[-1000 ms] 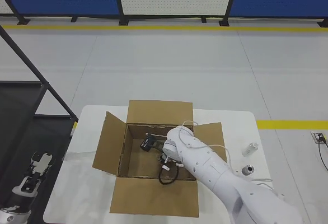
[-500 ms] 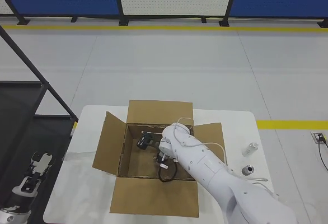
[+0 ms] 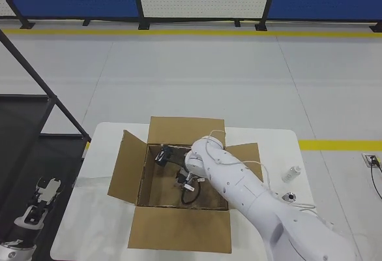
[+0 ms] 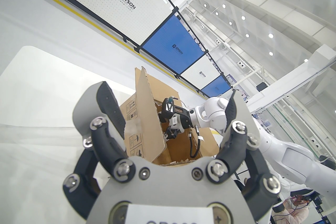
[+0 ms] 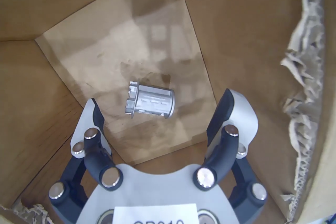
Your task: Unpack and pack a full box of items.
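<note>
An open cardboard box (image 3: 129, 171) stands on the white table (image 3: 100, 215), all its flaps folded out. On the box floor lies one small silver metal cylinder (image 5: 149, 103) on its side. My right gripper (image 5: 160, 97) hangs open inside the box just above that cylinder, touching nothing; from above, the right gripper (image 3: 161, 156) sits near the middle of the box. My left gripper (image 4: 168, 91) is open and empty, low beside the table's left edge and facing the box (image 4: 147, 114). The left gripper (image 3: 45, 189) stays apart from the table.
To the right of the box, a small clear bottle (image 3: 291, 173) and a metal cylinder part (image 3: 289, 196) stand on the table. A black metal frame (image 3: 47, 111) rises left of the table. The box walls (image 5: 249, 25) close in around the right gripper.
The right arm has swung its gripper inside the box toward the far left corner. The left arm has not moved.
</note>
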Motion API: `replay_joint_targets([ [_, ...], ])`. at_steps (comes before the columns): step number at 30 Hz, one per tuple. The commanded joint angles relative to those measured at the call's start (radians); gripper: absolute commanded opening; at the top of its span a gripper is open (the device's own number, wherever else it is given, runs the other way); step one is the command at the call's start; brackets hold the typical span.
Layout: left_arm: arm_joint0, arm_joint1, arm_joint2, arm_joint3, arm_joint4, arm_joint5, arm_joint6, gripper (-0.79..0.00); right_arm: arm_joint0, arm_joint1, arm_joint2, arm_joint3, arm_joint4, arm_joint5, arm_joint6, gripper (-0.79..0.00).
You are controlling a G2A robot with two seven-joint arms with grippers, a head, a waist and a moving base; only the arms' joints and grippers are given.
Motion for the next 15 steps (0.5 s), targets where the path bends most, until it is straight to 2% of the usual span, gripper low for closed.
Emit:
replay_joint_targets([
  [1, 0.0, 0.0, 0.0, 0.0, 0.0, 0.0, 0.0, 0.0, -0.002, 0.017, 0.013, -0.018, -0.004, -0.02, -0.012, 0.0],
  [6, 0.0, 0.0, 0.0, 0.0, 0.0, 0.0, 0.0, 0.0, -0.023, 0.083, 0.052, -0.101, -0.043, -0.077, -0.073, 0.0],
  [9, 0.0, 0.0, 0.0, 0.0, 0.0, 0.0, 0.0, 0.0, -0.054, 0.137, 0.084, -0.19, -0.08, -0.068, -0.094, 0.0],
  [13, 0.0, 0.0, 0.0, 0.0, 0.0, 0.0, 0.0, 0.0, -0.125, 0.227, 0.156, -0.377, -0.136, -0.033, -0.076, 0.0],
  [15, 0.0, 0.0, 0.0, 0.0, 0.0, 0.0, 0.0, 0.0, -0.19, 0.289, 0.221, -0.521, -0.17, -0.01, -0.042, 0.0],
])
